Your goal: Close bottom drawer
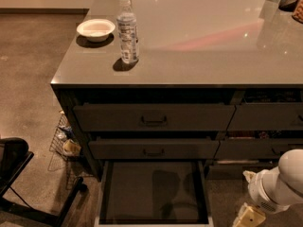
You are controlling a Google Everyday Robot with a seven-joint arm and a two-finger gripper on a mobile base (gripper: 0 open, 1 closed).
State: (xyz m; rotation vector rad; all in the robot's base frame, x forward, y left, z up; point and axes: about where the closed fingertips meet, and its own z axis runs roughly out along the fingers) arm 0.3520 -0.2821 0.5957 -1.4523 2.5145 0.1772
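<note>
The bottom drawer is pulled far out at the foot of the wide stack, showing its flat dark floor and pale side rails. Above it sit two shut wide drawer fronts with black pull handles. My gripper is at the lower right, on the end of a white arm, to the right of the open drawer and apart from it. Its open fingers show; one is cut off by the frame's bottom edge.
A grey counter carries a water bottle and a white bowl near its left edge. A narrower drawer stack stands at the right. A wire basket and a black chair are on the floor at the left.
</note>
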